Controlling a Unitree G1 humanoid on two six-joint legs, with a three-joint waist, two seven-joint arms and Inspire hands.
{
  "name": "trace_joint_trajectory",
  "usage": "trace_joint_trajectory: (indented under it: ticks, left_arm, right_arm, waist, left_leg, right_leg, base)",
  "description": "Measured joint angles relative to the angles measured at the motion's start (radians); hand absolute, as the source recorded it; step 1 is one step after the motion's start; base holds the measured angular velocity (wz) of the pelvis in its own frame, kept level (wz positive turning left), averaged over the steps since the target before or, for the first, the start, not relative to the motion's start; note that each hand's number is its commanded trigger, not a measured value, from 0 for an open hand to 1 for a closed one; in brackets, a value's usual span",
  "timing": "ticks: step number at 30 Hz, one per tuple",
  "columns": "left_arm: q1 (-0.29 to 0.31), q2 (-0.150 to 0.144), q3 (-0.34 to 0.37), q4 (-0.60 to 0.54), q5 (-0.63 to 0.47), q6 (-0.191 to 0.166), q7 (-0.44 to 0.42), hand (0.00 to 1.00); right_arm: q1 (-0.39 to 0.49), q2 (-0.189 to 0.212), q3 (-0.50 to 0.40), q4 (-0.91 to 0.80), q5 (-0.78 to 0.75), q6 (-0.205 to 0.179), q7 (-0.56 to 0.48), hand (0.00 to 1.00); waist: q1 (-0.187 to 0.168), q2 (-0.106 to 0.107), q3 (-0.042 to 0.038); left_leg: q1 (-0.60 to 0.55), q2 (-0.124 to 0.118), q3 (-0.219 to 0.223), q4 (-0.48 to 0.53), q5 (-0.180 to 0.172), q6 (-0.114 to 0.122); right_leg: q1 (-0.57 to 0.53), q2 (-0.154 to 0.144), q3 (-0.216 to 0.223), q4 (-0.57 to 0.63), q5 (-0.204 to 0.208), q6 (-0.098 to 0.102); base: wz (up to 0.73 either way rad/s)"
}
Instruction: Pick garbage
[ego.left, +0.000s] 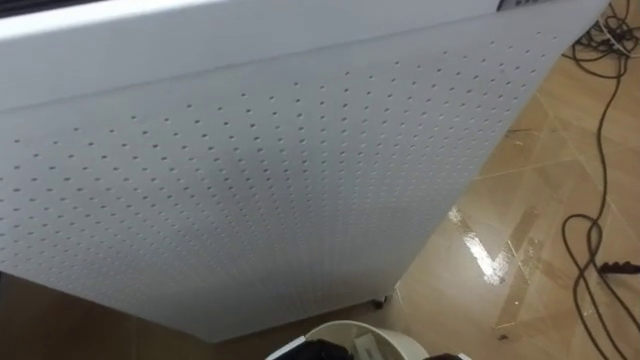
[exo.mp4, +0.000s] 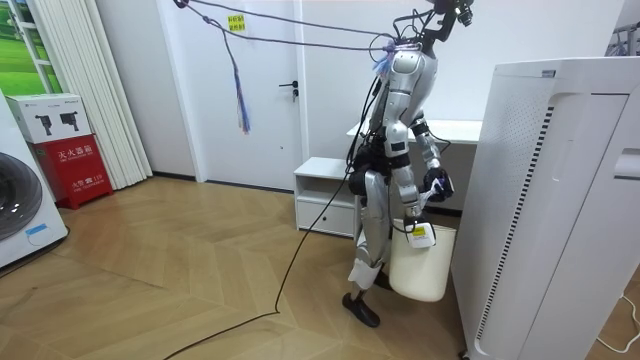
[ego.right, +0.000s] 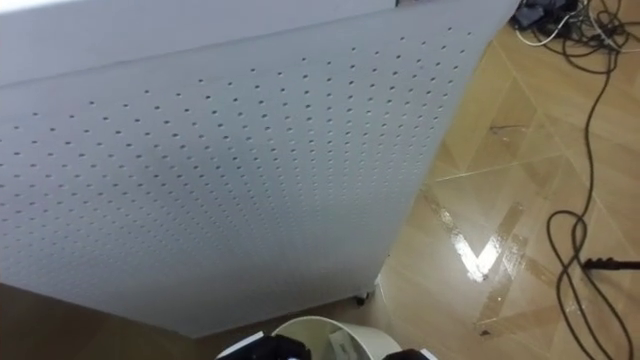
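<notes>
I stand close to a white bin, facing a tall white perforated cabinet. In the room view my right hand hangs over the bin's rim. The small white and yellow piece there is part of the hand; whether the hand holds anything is unclear. My left hand is raised a little higher, in front of my body. In the eye views the bin's round rim peeks in at the bottom edge, with a dark bit of a hand beside it.
The cabinet's dotted side panel stands very near, with a small caster at its foot. Wooden floor with dark cables lies to the right. Behind me stand a low white shelf and a white door.
</notes>
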Motion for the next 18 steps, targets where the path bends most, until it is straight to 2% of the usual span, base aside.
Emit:
trace_joint_trajectory:
  ticks: [2, 3, 5, 18]
  left_arm:
    - [0.0, 0.004, 0.002, 0.01, 0.002, -0.002, 0.003, 1.0]
    - [-0.002, 0.006, 0.002, 0.017, 0.002, -0.005, 0.005, 0.84]
    - [-0.003, 0.007, 0.001, 0.026, 0.002, -0.007, 0.012, 0.0]
    - [-0.006, 0.004, 0.002, 0.026, 0.001, -0.014, 0.044, 0.0]
  right_arm:
    - [0.0, -0.001, 0.0, -0.001, 0.0, -0.005, 0.0, 1.0]
    - [0.0, -0.001, 0.001, 0.0, 0.0, -0.006, 0.0, 1.0]
    - [0.0, 0.0, 0.002, -0.001, 0.0, -0.008, 0.001, 1.0]
    - [-0.004, 0.001, 0.002, 0.0, 0.0, -0.01, 0.0, 1.0]
  waist:
    - [0.001, 0.0, -0.0001]
    - [0.001, 0.0, -0.0001]
    - [0.001, 0.0, -0.0002]
    - [0.001, 0.001, -0.001]
  left_leg:
    - [-0.004, 0.0, -0.001, 0.002, 0.0, 0.0]
    - [-0.007, 0.0, -0.002, 0.003, 0.0, 0.0]
    - [-0.007, 0.0, -0.002, 0.003, 0.0, 0.0]
    - [-0.009, 0.0, -0.003, 0.015, 0.0, 0.0]
  right_leg:
    - [-0.004, 0.0, -0.002, 0.001, 0.0, 0.0]
    - [-0.005, 0.0, -0.006, 0.002, 0.0, 0.0]
    - [-0.005, 0.0, -0.011, 0.004, 0.0, 0.0]
    - [-0.003, 0.001, -0.014, 0.008, 0.0, 0.0]
  base:
    - [0.04]
    - [0.05]
    - [0.04]
    - [0.0]
